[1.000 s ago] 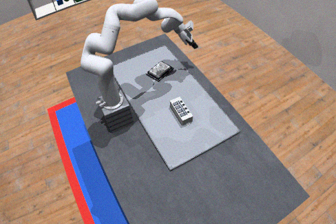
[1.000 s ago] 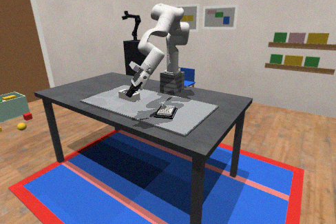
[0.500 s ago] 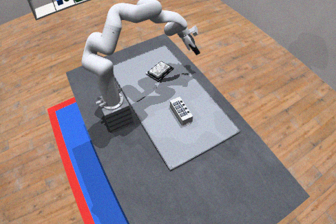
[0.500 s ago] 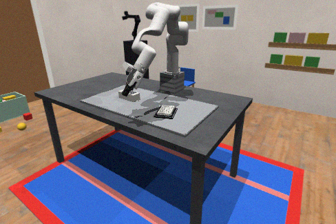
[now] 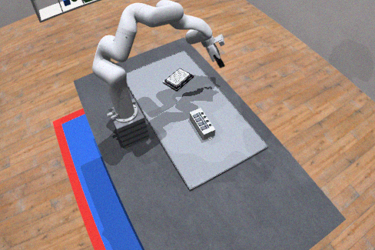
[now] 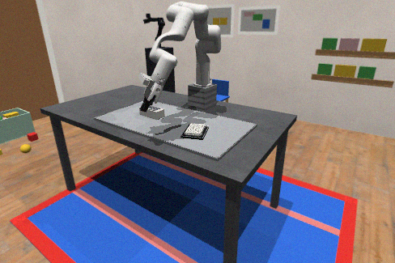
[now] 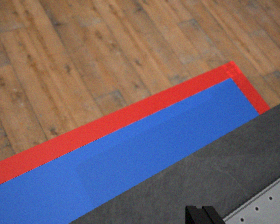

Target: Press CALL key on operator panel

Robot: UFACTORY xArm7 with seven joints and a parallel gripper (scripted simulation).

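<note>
The operator panel (image 5: 203, 121) (image 6: 155, 112) is a small white box with four keys in a row, lying on the light grey mat (image 5: 230, 141) (image 6: 227, 137). Its key names are too small to read, and I see no lamp lit. My gripper (image 5: 219, 61) (image 6: 144, 108) (image 7: 203, 215) is shut and empty. It hangs in the air over the far side of the table (image 5: 269, 199) (image 6: 263, 120), apart from the panel. The wrist view shows only the closed fingertips, the table's edge, a corner of the mat, the rug and the floor; the panel is out of that view.
A flat black-framed pad (image 5: 177, 78) (image 6: 195, 129) lies on the mat beyond the panel. The arm's base (image 5: 128, 126) stands on the table beside the mat. A red-edged blue rug (image 7: 141, 145) (image 6: 162, 218) lies under the table.
</note>
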